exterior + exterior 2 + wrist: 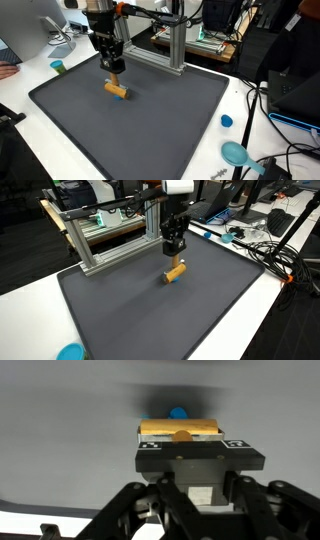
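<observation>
End effector (114, 70) grips the tan wooden cylinder (117, 90), which hangs on its side above the dark grey surface (170, 120), left of frame centre. I cannot tell how wide its jaws stand.

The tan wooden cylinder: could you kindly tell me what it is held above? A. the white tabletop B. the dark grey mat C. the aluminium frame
B: in an exterior view the tan wooden cylinder is held above the dark grey mat, well inside its border and in the grip of the end effector.
</observation>
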Action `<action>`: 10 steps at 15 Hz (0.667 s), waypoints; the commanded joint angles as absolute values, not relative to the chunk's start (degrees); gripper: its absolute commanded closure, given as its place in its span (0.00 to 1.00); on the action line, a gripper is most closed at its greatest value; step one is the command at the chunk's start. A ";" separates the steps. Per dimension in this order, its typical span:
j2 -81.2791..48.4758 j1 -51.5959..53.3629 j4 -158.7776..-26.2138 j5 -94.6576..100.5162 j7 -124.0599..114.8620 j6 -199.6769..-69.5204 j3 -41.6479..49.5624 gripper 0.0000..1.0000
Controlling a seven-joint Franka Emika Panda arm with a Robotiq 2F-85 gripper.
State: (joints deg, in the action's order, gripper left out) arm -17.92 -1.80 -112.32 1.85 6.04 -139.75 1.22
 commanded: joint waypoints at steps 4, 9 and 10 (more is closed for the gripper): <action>-19.34 -2.03 -111.84 2.15 5.42 -139.02 1.42 0.79; -20.85 -2.13 -111.32 2.39 5.70 -142.50 1.46 0.79; -21.19 -2.12 -111.01 2.36 5.70 -142.24 1.45 0.79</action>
